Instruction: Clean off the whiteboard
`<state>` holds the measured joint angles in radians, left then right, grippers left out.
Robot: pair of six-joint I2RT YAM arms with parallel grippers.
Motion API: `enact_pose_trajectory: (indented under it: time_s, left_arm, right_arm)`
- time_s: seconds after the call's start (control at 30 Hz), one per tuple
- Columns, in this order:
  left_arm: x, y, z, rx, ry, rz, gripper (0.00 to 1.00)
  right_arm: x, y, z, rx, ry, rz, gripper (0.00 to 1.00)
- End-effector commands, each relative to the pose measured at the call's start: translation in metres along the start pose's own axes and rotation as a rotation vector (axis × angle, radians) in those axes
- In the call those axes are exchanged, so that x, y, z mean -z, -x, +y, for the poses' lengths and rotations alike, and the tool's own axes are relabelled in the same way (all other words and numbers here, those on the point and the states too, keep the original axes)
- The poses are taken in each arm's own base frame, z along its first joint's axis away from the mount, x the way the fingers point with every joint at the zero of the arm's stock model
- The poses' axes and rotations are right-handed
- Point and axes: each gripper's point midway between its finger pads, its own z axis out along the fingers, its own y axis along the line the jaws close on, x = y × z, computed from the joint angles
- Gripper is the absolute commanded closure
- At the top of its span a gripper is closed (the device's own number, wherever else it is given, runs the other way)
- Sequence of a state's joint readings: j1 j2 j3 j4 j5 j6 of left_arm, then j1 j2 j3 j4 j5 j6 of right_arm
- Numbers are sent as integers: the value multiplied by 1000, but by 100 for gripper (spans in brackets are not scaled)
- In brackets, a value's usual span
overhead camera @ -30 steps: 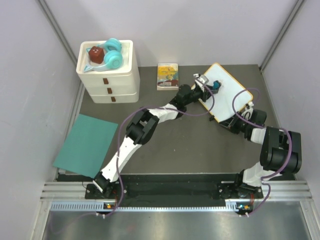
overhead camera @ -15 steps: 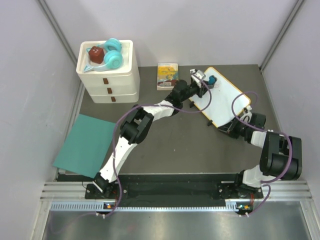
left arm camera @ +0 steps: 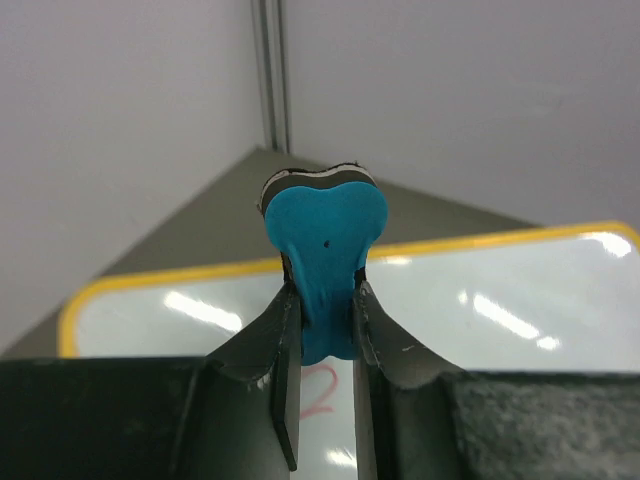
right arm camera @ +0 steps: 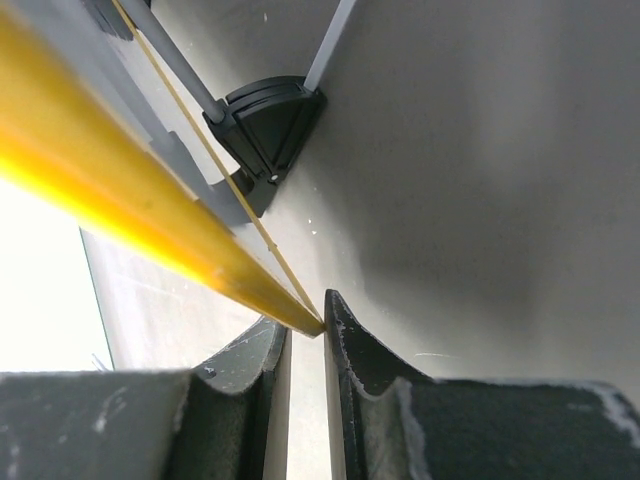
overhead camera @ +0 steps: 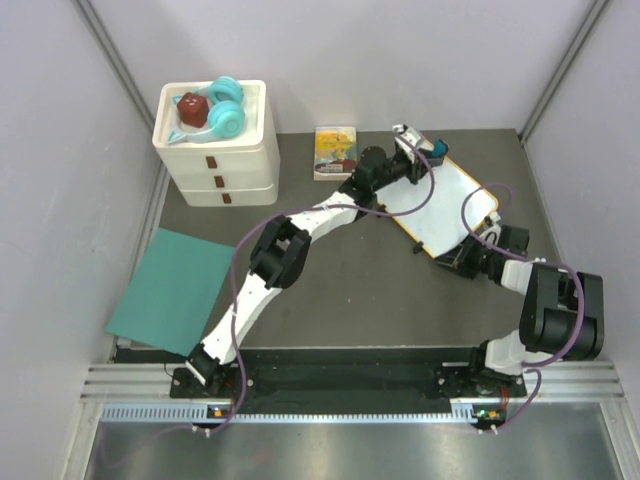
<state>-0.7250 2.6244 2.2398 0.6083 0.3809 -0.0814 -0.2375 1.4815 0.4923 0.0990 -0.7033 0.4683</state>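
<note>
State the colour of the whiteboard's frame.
Yellow-orange, running around the flat white rectangular whiteboard; it shows best in the left wrist view.

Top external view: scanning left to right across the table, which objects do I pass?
Teal flat sheet → white three-drawer plastic cabinet → small yellow picture book → white rectangular whiteboard with yellow-orange frame.

The white rectangular whiteboard [left arm camera: 500, 310] has a smooth, glossy face that mirrors bright lights; its yellow frame [right arm camera: 80, 170] looks like smooth plastic. The blue lobed eraser [left arm camera: 326, 235] looks matt and slightly rubbery. The dark grey tabletop [overhead camera: 370, 290] is matt.
</note>
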Motion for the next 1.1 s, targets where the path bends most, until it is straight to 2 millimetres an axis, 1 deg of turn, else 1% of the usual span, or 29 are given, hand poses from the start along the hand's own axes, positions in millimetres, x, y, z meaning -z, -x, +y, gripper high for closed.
enact_pose_trajectory:
  time_s: [0.0,0.03,0.07,0.1,0.13,0.17,0.2,0.23,0.27,0.33,0.37,0.5,0.53,0.63,0.67,0.7,0.73,0.77,0.87,0.9,0.97,1.0,1.03,1.07]
  left_arm:
    - [2,-43,-18,10,-13,167,100]
    - [5,-48,-17,9,-3,199,100]
    - [9,-47,-12,-37,7,233,100]
    - [16,-56,-11,-40,13,291,100]
    - [20,-59,-10,-53,11,323,100]
    - [23,-55,-7,-87,8,340,100]
    - [30,-60,-5,-86,7,381,100]
    - [32,-56,-4,-94,-3,389,100]
    - [35,-57,-2,-105,-7,400,100]
    - [37,-49,7,-123,4,375,100]
    - [42,-57,11,-126,18,381,100]
    - [42,-55,35,-113,79,336,100]
    - [39,-53,39,-111,95,308,100]
    - [34,-52,45,-112,117,258,100]
    - [29,-42,46,-118,115,209,100]
    - [26,-36,44,-108,103,178,100]
    - [23,-34,40,-74,97,156,100]
    - [20,-24,39,-73,91,109,100]
    - [17,-15,30,-66,52,62,100]
    - [15,-12,22,-40,21,48,100]
    - [14,-14,15,-27,-5,46,100]
    - [13,-15,5,-24,-43,47,100]
    - [12,-16,-1,-26,-60,48,100]
    - [11,-18,-10,-22,-81,56,100]
  right_arm:
    - [3,-59,-12,-57,-63,210,100]
    - [3,-60,-12,-58,-64,213,100]
    - [3,-60,-13,-57,-67,213,100]
    - [3,-59,-12,-56,-69,209,100]
    - [3,-60,-13,-55,-72,211,100]
    - [4,-59,-13,-52,-72,209,100]
    - [4,-58,-13,-47,-74,204,100]
    - [4,-59,-13,-49,-77,206,100]
    - [4,-59,-13,-46,-77,205,100]
    - [4,-59,-13,-40,-81,205,100]
    - [4,-58,-14,-38,-87,202,100]
    - [4,-59,-13,-35,-88,203,100]
    - [4,-58,-13,-33,-88,201,100]
    - [4,-59,-13,-34,-88,202,100]
    - [4,-58,-13,-32,-88,199,100]
    - [5,-58,-14,-31,-90,198,100]
    - [4,-58,-13,-33,-90,199,100]
    - [5,-58,-13,-32,-89,199,100]
    - [5,-58,-13,-32,-88,195,100]
    - [4,-58,-13,-31,-88,194,100]
    - [5,-58,-14,-33,-89,192,100]
    - [5,-58,-13,-32,-88,191,100]
    - [5,-58,-13,-34,-89,190,100]
    - [5,-59,-13,-33,-89,192,100]
